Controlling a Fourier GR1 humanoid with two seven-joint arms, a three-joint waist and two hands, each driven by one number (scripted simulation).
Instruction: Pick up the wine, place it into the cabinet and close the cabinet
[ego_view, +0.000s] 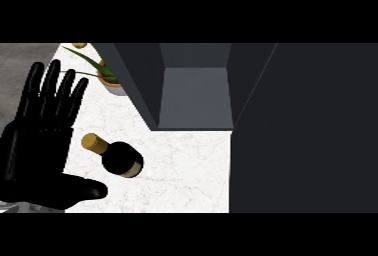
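Standing untouched on the white marble counter (184, 175) before the open dark grey cabinet (193, 95), the dark gold-capped wine bottle (117, 156) awaits pickup, while the left hand (40, 145) rests flat-fingered, holding nothing.

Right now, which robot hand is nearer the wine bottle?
Left. The left robot hand is open, fingers up, just left of the wine bottle on the counter. The right robot hand is not in view.
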